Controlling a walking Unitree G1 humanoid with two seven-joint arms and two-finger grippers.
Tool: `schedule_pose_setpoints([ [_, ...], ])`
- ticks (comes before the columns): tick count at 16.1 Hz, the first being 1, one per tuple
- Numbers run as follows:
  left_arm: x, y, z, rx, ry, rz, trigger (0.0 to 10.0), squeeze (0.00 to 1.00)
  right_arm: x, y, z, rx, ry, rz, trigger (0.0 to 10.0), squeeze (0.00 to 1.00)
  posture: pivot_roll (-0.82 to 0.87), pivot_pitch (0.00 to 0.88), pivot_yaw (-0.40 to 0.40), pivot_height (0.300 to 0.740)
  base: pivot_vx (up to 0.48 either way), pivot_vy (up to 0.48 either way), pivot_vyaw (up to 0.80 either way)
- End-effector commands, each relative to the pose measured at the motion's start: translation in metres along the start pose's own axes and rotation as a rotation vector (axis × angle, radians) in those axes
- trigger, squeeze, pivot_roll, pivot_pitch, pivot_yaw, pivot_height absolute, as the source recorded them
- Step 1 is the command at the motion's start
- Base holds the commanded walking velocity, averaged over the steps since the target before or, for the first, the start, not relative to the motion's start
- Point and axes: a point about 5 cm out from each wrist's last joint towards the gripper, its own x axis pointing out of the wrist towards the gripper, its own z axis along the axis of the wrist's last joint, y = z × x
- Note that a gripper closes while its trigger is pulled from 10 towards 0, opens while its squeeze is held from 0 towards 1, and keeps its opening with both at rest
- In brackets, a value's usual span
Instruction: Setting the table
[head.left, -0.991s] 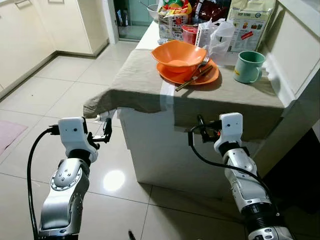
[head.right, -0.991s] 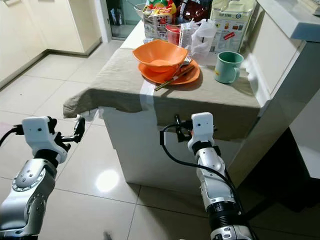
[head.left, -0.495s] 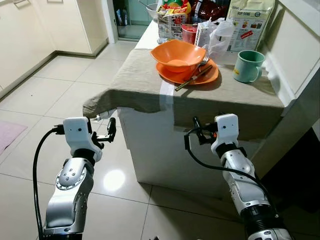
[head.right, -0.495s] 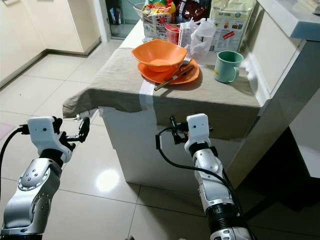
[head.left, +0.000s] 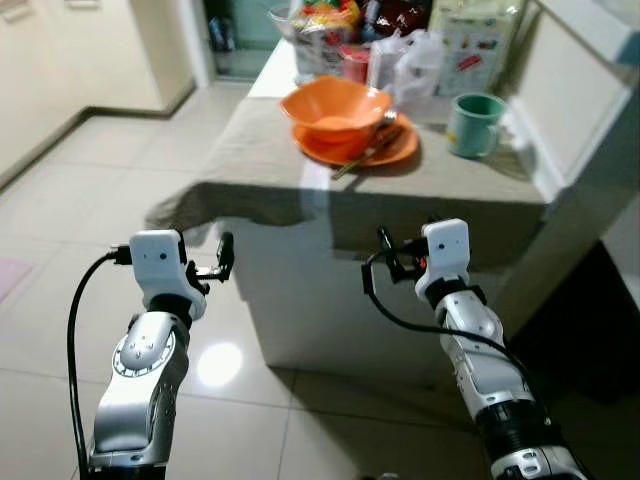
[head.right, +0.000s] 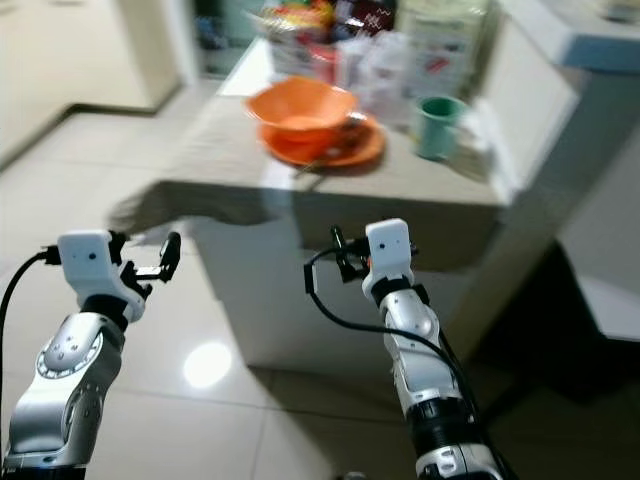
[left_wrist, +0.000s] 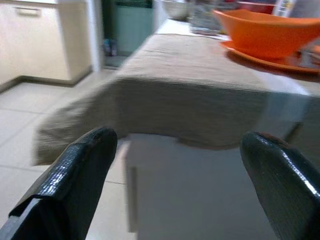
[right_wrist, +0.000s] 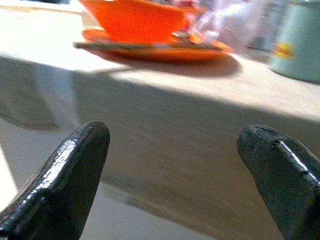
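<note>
An orange bowl (head.left: 335, 103) sits on an orange plate (head.left: 398, 148) on the cloth-covered table (head.left: 260, 160). A fork and chopsticks (head.left: 362, 156) lean across the plate's rim. To the right of the plate stands a green mug (head.left: 474, 124). My left gripper (head.left: 222, 256) hangs open below the table's left corner, with nothing between its fingers (left_wrist: 80, 175). Just under the front edge of the cloth, my right gripper (head.left: 379, 252) is open and empty too, its fingers (right_wrist: 70, 170) pointing at the plate (right_wrist: 155, 47) and mug (right_wrist: 300, 42).
Bags, boxes and packets (head.left: 400, 40) crowd the back of the table. A white counter (head.left: 585, 90) runs along the right. Pale cabinets (head.left: 60, 70) stand at the left, with tiled floor (head.left: 90, 200) between them and the table.
The whole picture has shifted a little and gone blurry, so the camera is moving. Both grippers stay open and keep about the same place before the table's front edge.
</note>
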Motion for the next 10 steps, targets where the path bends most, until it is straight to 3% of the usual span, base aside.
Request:
schedule_pose_setpoints([
  [1, 0.0000, 0.0016, 0.0014, 0.006, -0.011, 0.002, 10.0, 0.00, 0.0006, -0.0014, -0.0020, 0.004, 0.011, 0.000, 10.0, 0.00, -0.08, 0.015, 0.011, 0.740, 0.000, 0.000, -0.75],
  [5, -0.0004, 0.0000, -0.0023, 0.001, -0.002, 0.011, 10.0, 0.00, 0.0015, -0.0018, -0.0024, -0.006, 0.016, 0.010, 10.0, 0.00, -0.08, 0.013, 0.004, 0.740, 0.000, 0.000, -0.75],
  [10, -0.0031, 0.0034, -0.0045, -0.019, 0.001, 0.064, 10.0, 0.00, 0.0038, -0.0009, -0.0032, -0.033, 0.019, 0.029, 10.0, 0.00, -0.08, 0.021, -0.007, 0.740, 0.000, 0.000, 0.00],
])
